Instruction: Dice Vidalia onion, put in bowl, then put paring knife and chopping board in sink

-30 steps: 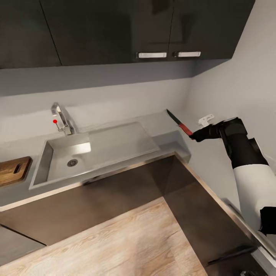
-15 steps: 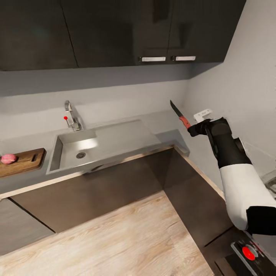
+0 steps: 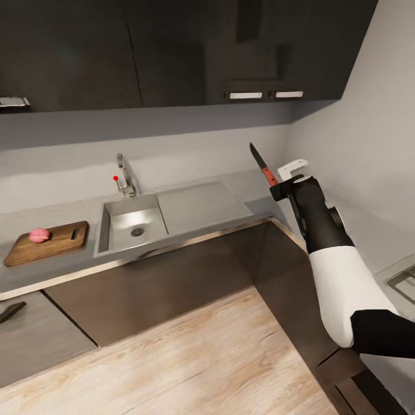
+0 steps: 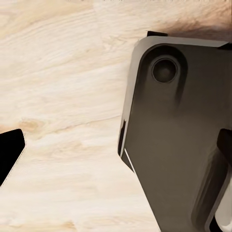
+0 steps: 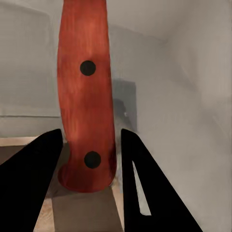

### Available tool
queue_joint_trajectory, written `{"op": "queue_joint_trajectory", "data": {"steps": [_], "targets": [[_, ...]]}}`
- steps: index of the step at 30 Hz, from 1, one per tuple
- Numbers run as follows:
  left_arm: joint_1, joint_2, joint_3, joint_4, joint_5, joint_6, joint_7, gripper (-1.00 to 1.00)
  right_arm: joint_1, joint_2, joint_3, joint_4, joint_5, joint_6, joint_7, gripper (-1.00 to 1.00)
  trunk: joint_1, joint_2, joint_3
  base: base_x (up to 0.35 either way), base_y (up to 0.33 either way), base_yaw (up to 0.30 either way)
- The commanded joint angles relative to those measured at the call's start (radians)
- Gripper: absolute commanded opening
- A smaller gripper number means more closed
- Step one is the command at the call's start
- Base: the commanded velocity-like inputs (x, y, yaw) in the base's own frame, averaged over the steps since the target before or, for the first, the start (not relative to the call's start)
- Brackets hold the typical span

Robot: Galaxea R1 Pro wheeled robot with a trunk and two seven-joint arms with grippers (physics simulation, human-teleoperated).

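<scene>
The right claw is clamped on the knife by its red handle, blade up, and it now rides higher and closer to the corner wall than a second ago, as the view swings toward the board. That suggests dicing comes next. Well to its left, past the sink, the onion sits on the board on the counter. Nothing blocks the path. The left claw is empty.

A kitchen: sink (chrome faucet), dark upper cabinets, countertop.
</scene>
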Motion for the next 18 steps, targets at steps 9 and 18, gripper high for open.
{"op": "queue_joint_trajectory", "data": {"steps": [9,18], "targets": [[-0.002,0.0,-0.008,0.005,0.006,-0.006,0.001,1.0,-0.001,-0.003,0.003,0.01,0.007,0.004,0.008,-1.0,0.001,-0.002,0.0,-0.004,0.202,0.0],[-0.002,0.0,-0.008,0.004,0.006,-0.005,0.001,1.0,0.0,0.005,0.008,0.02,0.015,0.001,-0.032,-1.0,0.001,-0.002,0.0,0.0,0.023,0.0]]}}
